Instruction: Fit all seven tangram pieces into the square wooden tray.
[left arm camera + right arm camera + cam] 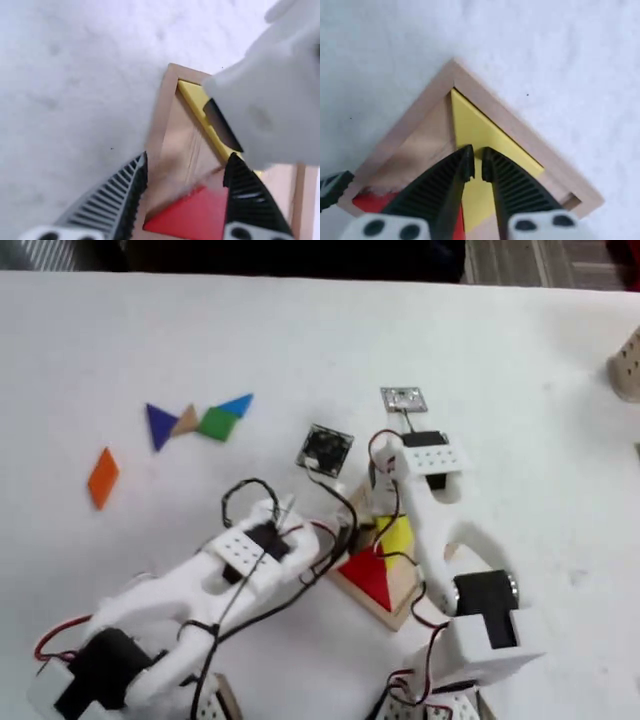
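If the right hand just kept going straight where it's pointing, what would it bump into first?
Most likely the yellow piece lying in the wooden tray. The right hand hangs over it with its tips pointing down at it. How much gap is left between them is hard to judge.

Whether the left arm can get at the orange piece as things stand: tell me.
Probably yes. The orange piece lies alone on the table on that arm's side, and the left gripper, jaws open, holds nothing.
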Controlling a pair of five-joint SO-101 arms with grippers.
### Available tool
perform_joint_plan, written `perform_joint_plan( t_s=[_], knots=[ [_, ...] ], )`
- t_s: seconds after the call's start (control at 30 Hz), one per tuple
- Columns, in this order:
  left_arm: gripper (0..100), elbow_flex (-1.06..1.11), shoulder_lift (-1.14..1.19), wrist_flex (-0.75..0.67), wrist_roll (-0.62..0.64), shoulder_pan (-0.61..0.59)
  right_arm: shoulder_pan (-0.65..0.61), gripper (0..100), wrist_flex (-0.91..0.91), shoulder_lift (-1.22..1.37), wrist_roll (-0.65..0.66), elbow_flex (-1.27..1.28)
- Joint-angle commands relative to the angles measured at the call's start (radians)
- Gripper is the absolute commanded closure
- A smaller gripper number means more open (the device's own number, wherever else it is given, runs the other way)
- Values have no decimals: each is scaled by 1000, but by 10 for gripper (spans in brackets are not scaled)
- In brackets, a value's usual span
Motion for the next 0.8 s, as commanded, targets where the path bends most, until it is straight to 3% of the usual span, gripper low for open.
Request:
perform_joint_plan(
  t_s=[0.0,0.33,0.57,0.77],
  knots=[
    [744,-8,-45,-20,-9,12,-7,972,-10,-10,21,-9],
    [744,-8,-51,-20,-9,8,24,961,143,-185,66,6],
    [744,-8,-50,-20,-9,8,24,821,122,-197,69,115],
    [744,-8,-48,-20,-9,7,24,764,85,-197,69,143]
  ],
)
